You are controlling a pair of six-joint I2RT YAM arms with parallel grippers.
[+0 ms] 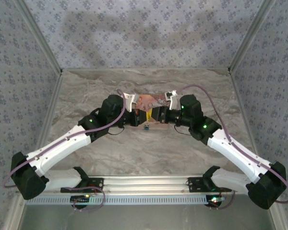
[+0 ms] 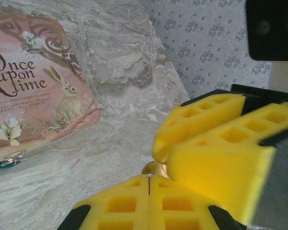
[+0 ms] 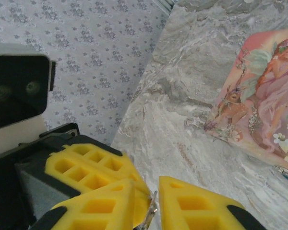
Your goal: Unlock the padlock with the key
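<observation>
Left wrist view: the left end effector (image 2: 149, 178) is clenched on a small brass-coloured piece (image 2: 153, 168); whether it is key or padlock, I cannot tell. The right end effector (image 3: 148, 186) stands around a metal bit (image 3: 152, 213), but its grip is unclear. Both hover over the desk (image 1: 134, 148), near the pink box (image 1: 145, 101). The unlocking seems not yet done.
</observation>
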